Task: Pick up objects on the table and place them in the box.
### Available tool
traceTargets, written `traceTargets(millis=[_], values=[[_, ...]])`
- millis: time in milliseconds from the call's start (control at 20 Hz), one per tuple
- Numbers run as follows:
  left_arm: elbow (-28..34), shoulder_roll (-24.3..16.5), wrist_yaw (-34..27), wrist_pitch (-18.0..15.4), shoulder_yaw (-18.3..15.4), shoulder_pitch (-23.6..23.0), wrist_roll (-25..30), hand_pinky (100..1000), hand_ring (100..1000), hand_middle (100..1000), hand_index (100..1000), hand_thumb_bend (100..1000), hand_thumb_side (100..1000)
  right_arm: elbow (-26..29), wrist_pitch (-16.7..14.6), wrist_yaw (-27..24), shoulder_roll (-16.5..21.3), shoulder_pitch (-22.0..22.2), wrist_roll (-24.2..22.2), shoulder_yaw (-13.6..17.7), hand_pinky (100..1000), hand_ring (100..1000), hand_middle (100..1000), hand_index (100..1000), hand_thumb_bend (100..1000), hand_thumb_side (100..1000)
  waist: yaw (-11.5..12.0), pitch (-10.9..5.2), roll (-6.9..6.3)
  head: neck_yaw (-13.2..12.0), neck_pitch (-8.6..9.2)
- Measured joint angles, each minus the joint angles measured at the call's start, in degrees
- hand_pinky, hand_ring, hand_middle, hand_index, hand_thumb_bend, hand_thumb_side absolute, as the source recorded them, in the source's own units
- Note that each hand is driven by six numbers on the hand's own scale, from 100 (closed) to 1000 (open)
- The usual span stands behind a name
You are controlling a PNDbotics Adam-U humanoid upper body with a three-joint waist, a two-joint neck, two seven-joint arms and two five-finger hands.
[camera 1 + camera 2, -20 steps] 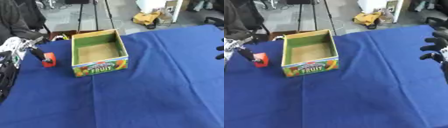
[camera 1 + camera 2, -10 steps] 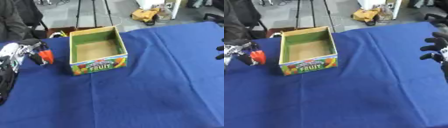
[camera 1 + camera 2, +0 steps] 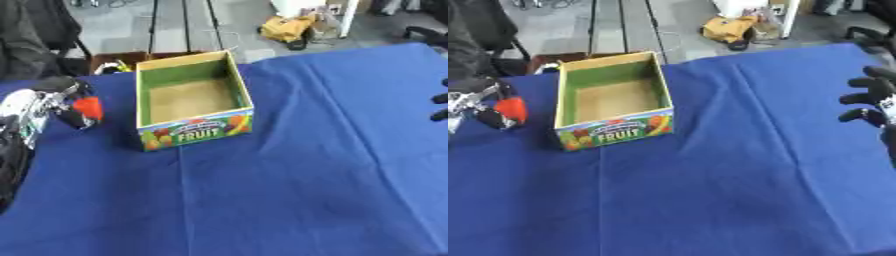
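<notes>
Left robot hand (image 3: 54,104) sits at the left edge of the desk (image 3: 289,190), fingers curled round a small red-orange object (image 3: 87,108), thumb side dark against it. Object looks still resting on the blue cloth rather than lifted clear of it, but can't confirm the contact from these views. It's just left of the box (image 3: 194,131), roughly level with the box's front half, not over the opening.

Right robot hand (image 3: 870,99) shows at the right edge, well apart from everything. Fingers bent in a relaxed curl, holding nothing, touching nothing. Idle.

Box is the cardboard fruit carton, green inner walls, brown floor, "FRUIT" print on the near face. It stands upright on the desk, opening up. Interior looks empty: no item visible on the floor of it.

Progress, my read: grasp still under way, placement not done. Nothing is in the box so far. Remaining steps are to finish the grasp, carry the red-orange object right, over the near-left wall, and let go above the floor of the box. Wall height is the thing to clear.

No other loose objects visible on the blue cloth, so this may be the only piece left to move. Can't rule out items outside the view.

Off the far edge of the desk: floor clutter, a yellow bag (image 3: 284,29), not task-relevant.
</notes>
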State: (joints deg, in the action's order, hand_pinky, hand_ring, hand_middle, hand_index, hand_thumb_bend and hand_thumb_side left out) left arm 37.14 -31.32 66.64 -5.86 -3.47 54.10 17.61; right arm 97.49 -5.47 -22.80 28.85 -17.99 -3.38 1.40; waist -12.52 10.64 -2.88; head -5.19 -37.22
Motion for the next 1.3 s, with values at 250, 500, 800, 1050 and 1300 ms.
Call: traceTargets(millis=[250, 500, 800, 1050, 1300], values=[[0.1, 0.0, 0.05, -0.09, 0.0, -0.01, -0.53, 851, 772, 721, 845, 661, 204, 0.0, -0.04, 0.0, 0.0, -0.12, -0.11, 0.0, 529, 662, 711, 851, 256, 532, 0.26, 0.22, 0.0, 0.22, 0.0], [-0.03, -0.01, -0.06, 0.07, 0.0, -0.22, 0.18, 784, 701, 646, 810, 593, 176, 0.0, -0.02, 0.0, 0.0, -0.17, -0.16, 0.0, 529, 663, 711, 851, 255, 532, 0.25, 0.43, 0.0, 0.27, 0.04], [-0.69, -0.01, -0.96, 0.71, 0.01, -0.64, 3.43, 690, 538, 494, 691, 472, 140, 0.0, 0.03, 0.0, -0.01, -0.19, -0.22, 0.0, 529, 664, 712, 852, 252, 533, 0.2, 0.72, 0.01, 0.31, 0.07], [0.08, 0.01, -2.37, 1.28, 0.01, -0.66, 3.03, 671, 501, 454, 641, 393, 136, 0.0, 0.04, 0.0, -0.01, -0.19, -0.22, 0.01, 529, 664, 711, 852, 249, 534, 0.34, 0.68, 0.01, 0.51, 0.07], [5.38, -0.04, -5.2, 0.19, 0.51, 0.27, 3.59, 669, 490, 441, 626, 384, 156, 0.0, -0.05, 0.0, -0.01, -0.09, -0.13, 0.05, 530, 665, 712, 853, 247, 535, 0.64, -0.02, 0.04, 0.84, 0.07]])
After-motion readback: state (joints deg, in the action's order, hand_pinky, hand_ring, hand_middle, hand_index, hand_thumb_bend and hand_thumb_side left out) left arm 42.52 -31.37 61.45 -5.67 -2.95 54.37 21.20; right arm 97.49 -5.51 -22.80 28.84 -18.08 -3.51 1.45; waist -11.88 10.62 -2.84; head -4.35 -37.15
